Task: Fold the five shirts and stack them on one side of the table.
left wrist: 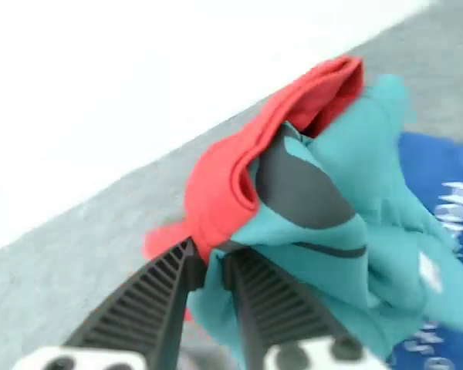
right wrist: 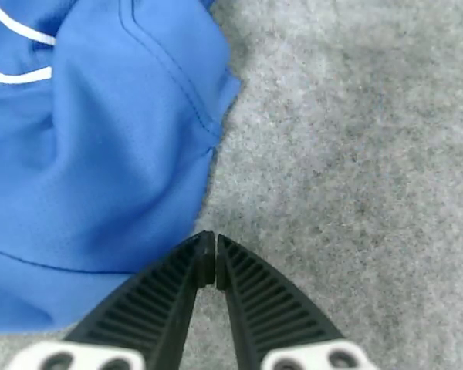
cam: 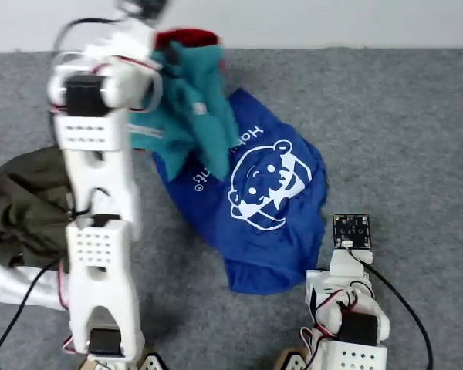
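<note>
Presently, sorting step: left fingers (left wrist: 208, 258) clamped on the red-and-teal shirt bundle (left wrist: 324, 193), which hangs from their tips. Right fingers (right wrist: 214, 258) are together, empty, with the blue shirt (right wrist: 100, 154) just beside them. Next, probably: separate one shirt and spread it flat on the bench (right wrist: 355, 154).

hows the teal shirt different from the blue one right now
The teal shirt is bunched up, pinched in the left gripper together with a red shirt; the blue shirt lies loose on the table, ungripped. The blue shirt's white cartoon print faces up; the teal shirt is too crumpled to tell its front. The teal shirt hangs over part of the blue shirt. Neither is folded yet.
</note>
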Motion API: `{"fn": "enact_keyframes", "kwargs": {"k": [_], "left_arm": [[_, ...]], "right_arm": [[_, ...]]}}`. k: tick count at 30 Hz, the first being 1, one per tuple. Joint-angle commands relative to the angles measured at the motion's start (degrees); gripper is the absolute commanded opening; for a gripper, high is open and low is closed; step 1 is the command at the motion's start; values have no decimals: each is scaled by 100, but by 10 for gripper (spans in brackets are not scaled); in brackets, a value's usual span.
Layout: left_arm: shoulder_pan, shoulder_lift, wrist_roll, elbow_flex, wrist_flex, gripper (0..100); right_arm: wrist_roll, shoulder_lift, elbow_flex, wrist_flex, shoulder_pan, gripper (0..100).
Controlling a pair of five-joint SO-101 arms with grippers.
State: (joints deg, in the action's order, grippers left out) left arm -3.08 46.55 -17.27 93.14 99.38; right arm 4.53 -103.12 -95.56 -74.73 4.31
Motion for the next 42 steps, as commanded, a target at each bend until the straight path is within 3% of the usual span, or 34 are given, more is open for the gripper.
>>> {"fn": "enact_keyframes", "kwargs": {"k": [1,18,26,33,42], "left_arm": [[-721,-589,-44,268,114,12],[-3297,-1178,-79,259,114,13],[-3648,-1029,-343,110,123,21],[-3754,-1064,-352,-75,132,223],[-3763,-1389,-352,-84,132,228]], "right_arm": [[-62,-40,-88,-13,4,11],[-62,-40,-88,-13,4,11],[-62,-40,-88,-13,4,11],[-62,-40,-88,-13,4,11],[-62,-40,-88,-13,4,11]]}}
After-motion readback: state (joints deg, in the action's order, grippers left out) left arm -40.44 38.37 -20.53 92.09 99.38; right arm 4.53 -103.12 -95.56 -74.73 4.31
